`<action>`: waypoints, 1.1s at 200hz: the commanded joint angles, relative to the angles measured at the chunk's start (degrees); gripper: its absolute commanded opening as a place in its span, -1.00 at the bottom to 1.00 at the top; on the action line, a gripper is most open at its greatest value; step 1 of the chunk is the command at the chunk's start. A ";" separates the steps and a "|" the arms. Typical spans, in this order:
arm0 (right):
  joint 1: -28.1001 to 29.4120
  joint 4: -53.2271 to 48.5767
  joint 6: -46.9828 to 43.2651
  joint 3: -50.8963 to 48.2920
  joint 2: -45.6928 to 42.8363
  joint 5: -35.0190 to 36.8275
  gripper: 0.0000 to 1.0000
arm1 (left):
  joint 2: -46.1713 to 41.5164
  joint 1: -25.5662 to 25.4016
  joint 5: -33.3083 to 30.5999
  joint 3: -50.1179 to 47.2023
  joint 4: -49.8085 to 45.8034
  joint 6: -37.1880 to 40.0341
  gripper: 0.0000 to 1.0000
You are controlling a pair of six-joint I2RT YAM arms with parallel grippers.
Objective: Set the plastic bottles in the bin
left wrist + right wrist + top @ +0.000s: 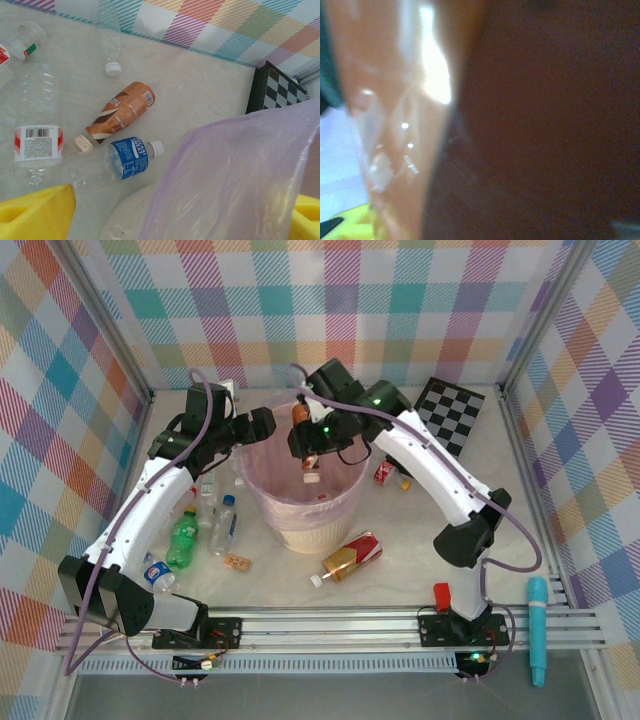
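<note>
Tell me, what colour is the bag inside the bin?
Pale pink and see-through. The bag shows best in the left wrist view.

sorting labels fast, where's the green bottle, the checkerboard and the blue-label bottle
green bottle (183, 543), top view, on its green body
checkerboard (451, 413), top view, middle of the board
blue-label bottle (128, 158), left wrist view, on the blue label

This is a robot test cell in a lab: a pale table (400, 585) boxed in by metal-framed walls (300, 300) of bright plaid, a left arm (150, 502) and a right arm (432, 472) bolted to a slotted rail (330, 625), and a checkerboard (450, 410) at the back.
</note>
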 commanded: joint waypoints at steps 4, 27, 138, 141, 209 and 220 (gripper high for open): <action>1.14 -4.86 -3.05 1.30 2.14 2.21 -0.96 | 0.42 0.00 -0.30 -0.20 -4.22 0.47 0.73; 2.00 -3.03 -3.10 -2.32 3.19 2.75 -0.89 | 0.42 0.01 -0.45 -0.21 -4.19 0.34 0.73; 2.87 10.04 -2.09 -19.74 3.78 2.48 0.02 | 1.44 0.00 -0.96 0.92 -4.39 0.76 0.73; 2.83 9.94 -2.21 -19.68 3.87 2.48 0.08 | 1.49 0.00 -0.98 0.93 -4.40 0.75 0.73; 2.91 5.29 -3.94 -13.43 2.91 2.26 0.88 | 1.53 0.01 -1.16 1.29 -4.49 1.14 0.73; 2.83 4.41 -4.34 -11.83 2.39 1.87 0.89 | 1.61 0.01 -1.21 1.23 -4.49 1.07 0.73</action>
